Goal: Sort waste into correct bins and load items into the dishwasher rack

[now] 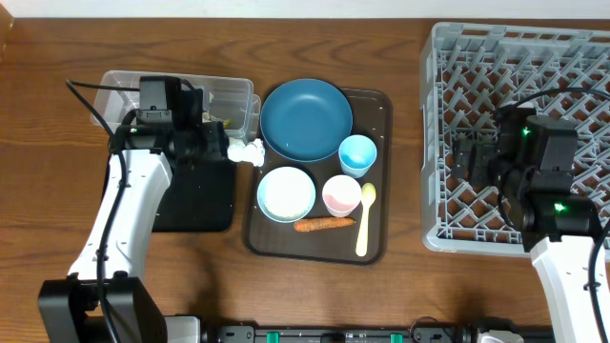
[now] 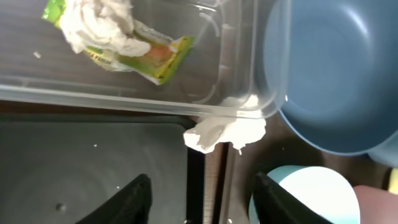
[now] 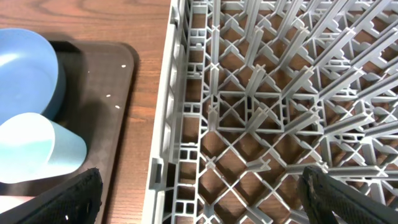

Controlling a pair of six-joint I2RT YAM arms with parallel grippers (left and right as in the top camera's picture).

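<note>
A crumpled white tissue (image 2: 224, 130) lies across the left rim of the dark brown serving tray just outside the rounded corner of the clear rectangular plastic tub (image 2: 124, 99), touching its wall and beside the edge of the shallow black rectangular tray (image 2: 81, 168). The left arm's fingers (image 2: 127, 202) hang spread and empty above it. Inside the tub sit another wad of tissue (image 2: 99, 25) and a small yellow-green wrapper (image 2: 155, 59), so this stray piece likely belongs there too. The risk is in the tight spot. Closing fingers could catch the tub's lip or the black tray's edge and drag either one, or nip only a loose fold, so the soft tissue slips free and drops on the brown tray's rim again. The large dark blue bowl (image 1: 306, 119) on the dark brown serving tray (image 1: 276, 238) is also near enough to be nudged. The short orange carrot piece (image 1: 324, 225) waits on that tray. Across the tabletop, the right arm's fingers (image 3: 74, 196) hover wide apart, holding nothing, over the large grey plastic dishwasher rack (image 1: 434, 143), which looks unloaded.
</note>
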